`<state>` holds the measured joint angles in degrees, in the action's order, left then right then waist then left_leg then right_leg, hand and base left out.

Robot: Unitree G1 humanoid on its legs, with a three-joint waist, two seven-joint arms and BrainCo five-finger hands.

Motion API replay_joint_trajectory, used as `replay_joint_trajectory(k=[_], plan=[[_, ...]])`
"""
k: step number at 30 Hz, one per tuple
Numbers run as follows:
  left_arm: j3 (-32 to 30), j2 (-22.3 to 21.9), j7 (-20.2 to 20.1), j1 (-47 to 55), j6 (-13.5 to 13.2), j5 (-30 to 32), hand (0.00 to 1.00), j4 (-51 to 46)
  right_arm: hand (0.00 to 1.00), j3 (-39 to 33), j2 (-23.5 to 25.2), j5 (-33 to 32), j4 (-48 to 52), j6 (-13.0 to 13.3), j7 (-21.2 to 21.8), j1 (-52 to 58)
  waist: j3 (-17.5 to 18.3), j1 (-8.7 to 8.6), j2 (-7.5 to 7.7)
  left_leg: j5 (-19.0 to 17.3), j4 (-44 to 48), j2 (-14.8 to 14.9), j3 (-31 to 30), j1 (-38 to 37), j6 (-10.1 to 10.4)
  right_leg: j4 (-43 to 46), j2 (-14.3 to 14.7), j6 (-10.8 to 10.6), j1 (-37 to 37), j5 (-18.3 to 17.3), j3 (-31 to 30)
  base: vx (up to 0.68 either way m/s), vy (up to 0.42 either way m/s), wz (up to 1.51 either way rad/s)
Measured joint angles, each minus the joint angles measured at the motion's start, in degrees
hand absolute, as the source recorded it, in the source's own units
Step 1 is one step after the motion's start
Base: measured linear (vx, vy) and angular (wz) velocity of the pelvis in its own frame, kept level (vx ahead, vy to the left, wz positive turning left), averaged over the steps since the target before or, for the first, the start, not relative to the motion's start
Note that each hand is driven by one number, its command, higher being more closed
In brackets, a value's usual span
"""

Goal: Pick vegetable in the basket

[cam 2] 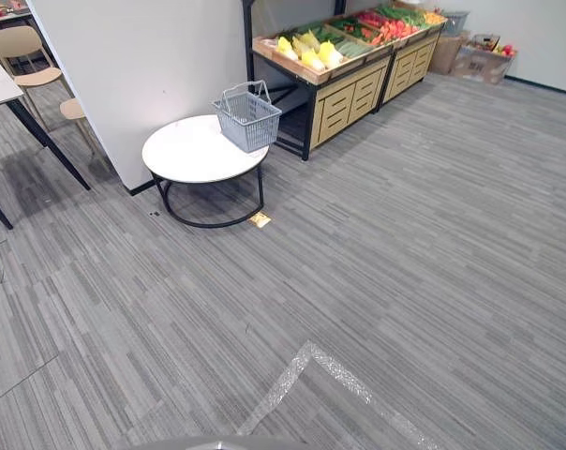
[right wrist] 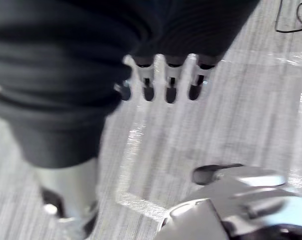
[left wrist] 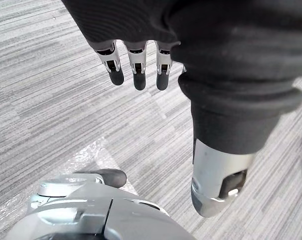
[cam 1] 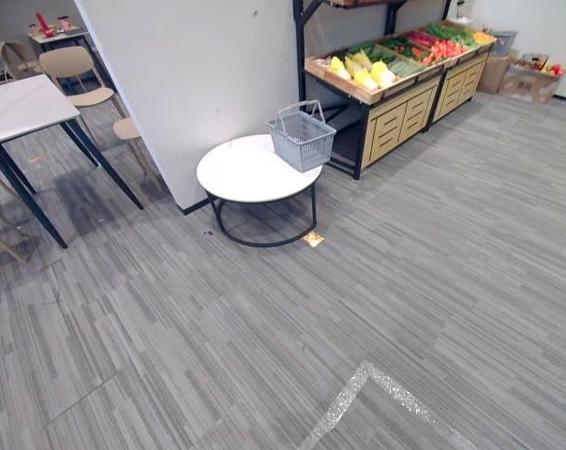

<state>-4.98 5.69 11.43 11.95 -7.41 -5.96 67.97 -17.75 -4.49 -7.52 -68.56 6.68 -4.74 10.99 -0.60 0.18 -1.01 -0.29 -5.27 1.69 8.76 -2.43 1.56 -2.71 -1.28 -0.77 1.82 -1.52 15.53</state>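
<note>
Grey basket (cam 1: 302, 145), apparently yellow vegetables (cam 1: 358, 71)

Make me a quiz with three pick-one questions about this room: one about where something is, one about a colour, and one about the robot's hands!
1. Where is the basket?
A. On the floor
B. On the round table
C. On a chair

2. What colour is the basket?
A. Red
B. Green
C. Grey

3. What are the left hand and right hand doing?
A. Hanging open, holding nothing
B. Holding a vegetable
C. Gripping the basket's handle

Answers:
1 B: the basket stands at the right edge of the round table, near the vegetable shelf.
2 C: its mesh walls are grey.
3 A: each wrist view shows relaxed fingers with nothing in them.
</note>
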Motion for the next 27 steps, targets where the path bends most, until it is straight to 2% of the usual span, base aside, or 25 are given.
replay_joint_trajectory(k=[4, 9, 16, 20, 27], plan=[[-1.08, -0.04, -0.61, -0.59, -0.11, 0.01, 0.0, 0.47, 0.0, -0.48, 0.13, 0.43, -0.41, -0.06, -0.02, -1.04, -1.24, 0.01, 0.11, -0.7, -0.08, 0.01, 0.54, -2.03, 1.06, -1.56, 0.17, -0.34, 2.55, 0.15, -0.07, 0.11, -0.001, -0.09], [-1.18, -0.07, -0.63, -0.88, -0.13, 0.02, 0.0, 0.47, 0.0, -2.17, 0.46, 0.77, -0.35, -0.06, 0.0, -2.51, -1.89, 0.09, 0.1, -0.93, -0.1, 0.08, 1.73, -2.83, 1.41, -2.22, 0.18, -1.92, 3.47, -0.21, -0.26, 0.01, -0.001, -0.05], [-2.22, -0.34, -0.7, -0.79, -0.18, -0.36, 0.0, 0.46, 0.0, -2.22, 0.57, -0.08, -0.34, -0.08, 0.38, -2.86, -1.98, 0.23, 0.09, -1.01, -0.13, 0.34, 2.01, -3.0, 1.45, -2.38, 0.34, -1.93, 3.56, -0.21, -0.24, -0.05, -0.008, -0.01], [-2.85, -0.36, -2.98, -0.52, -0.43, -0.75, 0.0, 0.46, 0.0, -2.27, 0.62, -2.67, -0.33, -0.06, 2.01, -2.47, -1.99, 0.31, 0.12, -1.01, -0.42, 0.61, 2.49, -3.04, 1.42, -2.46, 0.54, -1.9, 3.53, -0.19, -0.32, -0.04, -0.01, -0.04], [-3.21, -0.45, -3.31, -0.2, -0.84, -2.89, 0.0, 0.54, 0.0, -2.3, 0.76, -4.93, -0.34, -0.03, 2.55, -2.18, -2.04, 0.3, 0.33, -1.12, -0.46, 1.22, 3.11, -3.44, 1.34, -3.21, 1.28, -1.82, 3.93, -0.14, -0.66, 0.0, -0.011, -0.04]])
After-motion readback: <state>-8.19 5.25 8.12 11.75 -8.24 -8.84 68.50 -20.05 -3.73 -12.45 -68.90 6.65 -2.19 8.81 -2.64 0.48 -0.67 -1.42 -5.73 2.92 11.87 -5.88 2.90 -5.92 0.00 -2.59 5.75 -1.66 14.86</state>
